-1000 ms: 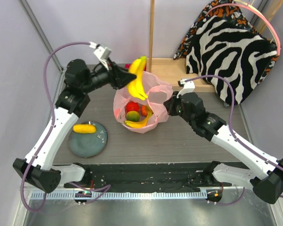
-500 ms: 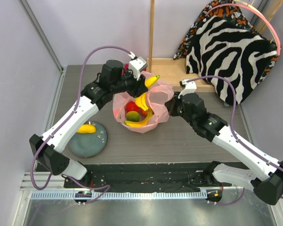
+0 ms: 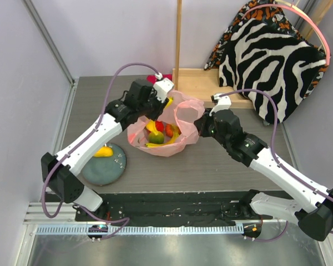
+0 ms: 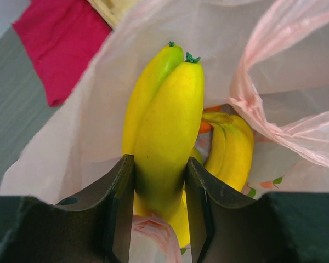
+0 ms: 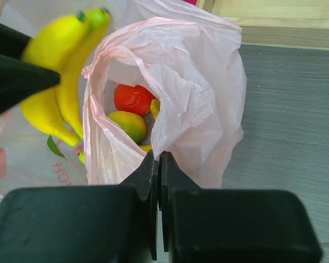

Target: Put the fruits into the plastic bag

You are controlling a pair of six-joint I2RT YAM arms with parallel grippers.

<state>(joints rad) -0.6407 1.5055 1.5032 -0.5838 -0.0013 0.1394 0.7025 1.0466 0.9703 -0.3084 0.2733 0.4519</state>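
Note:
The pink plastic bag [image 3: 180, 141] stands open mid-table. My left gripper [image 3: 159, 104] is shut on a pair of yellow bananas [image 4: 164, 126] and holds them in the bag's mouth, tips pointing away. More bananas [image 4: 232, 148] lie inside the bag. A red fruit [image 5: 132, 98] and a green fruit [image 5: 128, 125] sit at the bottom; a bit of orange [image 4: 204, 127] shows behind the bananas. My right gripper [image 5: 158, 164] is shut on the bag's right rim [image 5: 170, 82] and holds it up. In the top view it is at the bag's right side [image 3: 199, 125].
A grey-blue plate [image 3: 108, 169] at the front left holds one yellow fruit [image 3: 103, 151]. A magenta-red cloth [image 4: 60, 38] lies behind the bag. A wooden board [image 3: 194, 77] and a zebra-print cushion [image 3: 272, 55] stand at the back right.
My left arm has lowered the bananas from above the bag's back left rim into its mouth. The right gripper has kept its hold on the rim.

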